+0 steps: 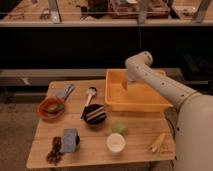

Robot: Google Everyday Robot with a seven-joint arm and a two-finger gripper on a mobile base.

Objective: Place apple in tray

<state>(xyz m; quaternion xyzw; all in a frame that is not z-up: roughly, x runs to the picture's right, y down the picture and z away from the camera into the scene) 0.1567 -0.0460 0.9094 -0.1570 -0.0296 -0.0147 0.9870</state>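
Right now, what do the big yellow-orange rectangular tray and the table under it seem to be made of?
The yellow-orange rectangular tray looks like moulded plastic: one even colour, smooth raised walls, rounded rim. The table looks like pale wood, with plank seams running along its top. The gripper hangs inside the tray near its left wall, with something orange-red at it, possibly the apple; too unclear to be sure.

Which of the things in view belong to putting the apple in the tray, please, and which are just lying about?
Belonging to the job:
- tray
- hand, over the tray's left part
- apple: not clearly visible

Just lying about:
- orange-red bowl
- dark bowl
- white cup
- pale green lump
- spoon
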